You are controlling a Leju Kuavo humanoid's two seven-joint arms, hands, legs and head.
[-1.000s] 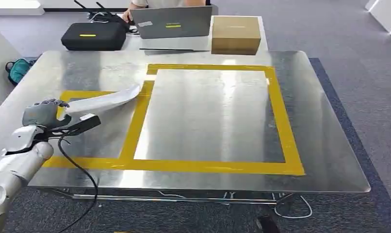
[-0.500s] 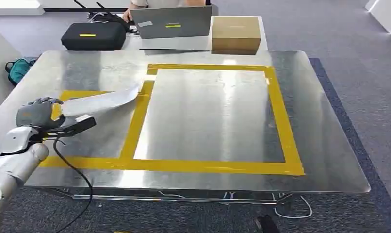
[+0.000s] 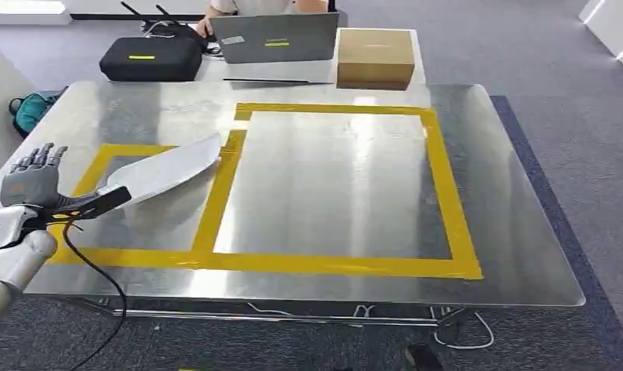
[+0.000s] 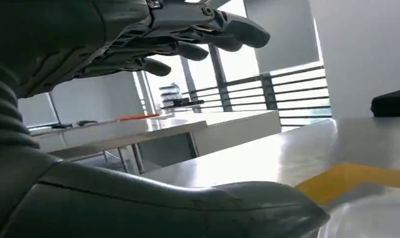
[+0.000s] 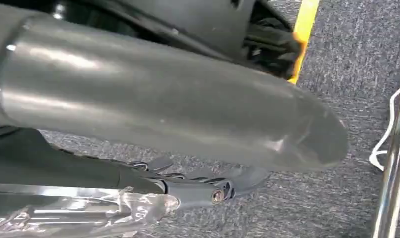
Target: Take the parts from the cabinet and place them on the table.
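While the head view shows the part (image 3: 165, 171) on the table (image 3: 517, 232), left robot hand (image 3: 30, 182) fingers spread, empty, right robot hand (image 5: 188, 191) hanging low, empty.

Your left arm (image 3: 15, 259) reaches up from the lower left, silver forearm angled forward. Its left hand (image 3: 32, 179) is raised with the fingers (image 4: 223, 29) straight, spread apart and holding nothing. Your right hand (image 5: 188, 148) hangs low, thumb extended, its fingers barely visible.
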